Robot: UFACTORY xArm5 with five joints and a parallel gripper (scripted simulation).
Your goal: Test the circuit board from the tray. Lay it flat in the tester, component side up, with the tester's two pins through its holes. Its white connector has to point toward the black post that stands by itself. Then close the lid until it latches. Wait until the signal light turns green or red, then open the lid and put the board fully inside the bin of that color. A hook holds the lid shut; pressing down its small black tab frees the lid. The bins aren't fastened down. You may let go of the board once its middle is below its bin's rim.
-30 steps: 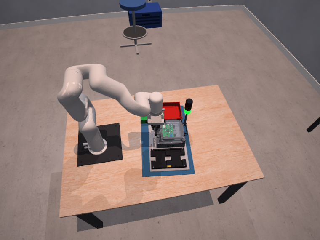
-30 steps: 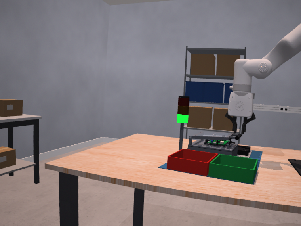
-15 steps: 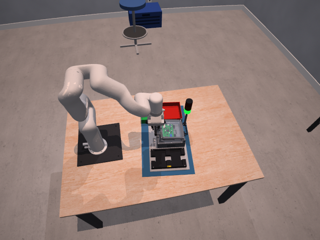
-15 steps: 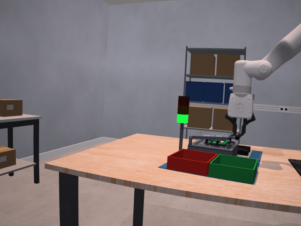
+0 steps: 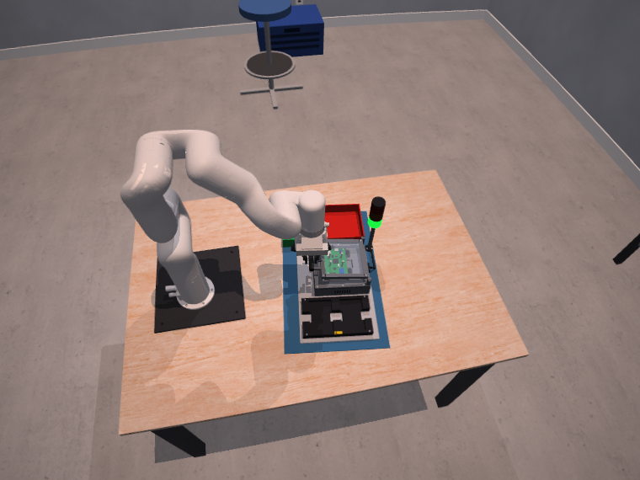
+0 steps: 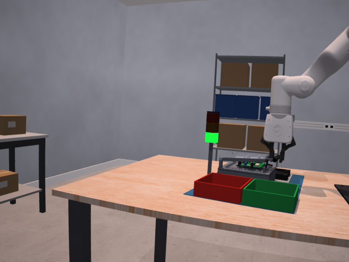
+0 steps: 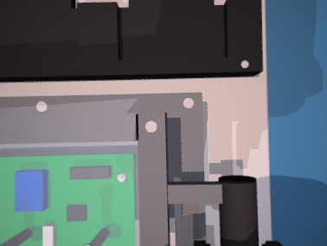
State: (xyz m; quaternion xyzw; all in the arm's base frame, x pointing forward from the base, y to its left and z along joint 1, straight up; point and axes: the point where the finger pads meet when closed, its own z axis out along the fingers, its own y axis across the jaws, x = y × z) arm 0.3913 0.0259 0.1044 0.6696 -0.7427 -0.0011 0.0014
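From where I stand, the wooden table (image 5: 439,310) (image 6: 126,183) is the largest thing, and the white arm (image 5: 221,180) (image 6: 293,84) reaches over it. A blue mat (image 5: 291,330) (image 6: 298,180) (image 7: 298,43) lies on the table. On this mat is the grey tester (image 5: 344,288) (image 6: 228,172) (image 7: 190,143), and just beside it the black tray (image 5: 317,310) (image 6: 283,172) (image 7: 182,43). At the other side of the tester are two bins next to each other, the red bin (image 5: 344,223) (image 6: 216,194) and the green bin (image 5: 287,242) (image 6: 267,200). The signal light (image 5: 376,211) (image 6: 212,127) stands upright near them, and its lowest part shines green.

The lid (image 5: 346,277) (image 6: 242,158) (image 7: 151,173) is down over the circuit board (image 5: 334,260) (image 6: 255,164) (image 7: 86,190), which lies flat inside the tester, the component side up. If the hook is holding the lid, I cannot tell. The gripper (image 5: 312,264) (image 6: 277,160) (image 7: 237,243) points downward, its fingers partly open and gripping nothing. Between them is the small black handle (image 6: 276,159) (image 7: 238,208) of the lid.
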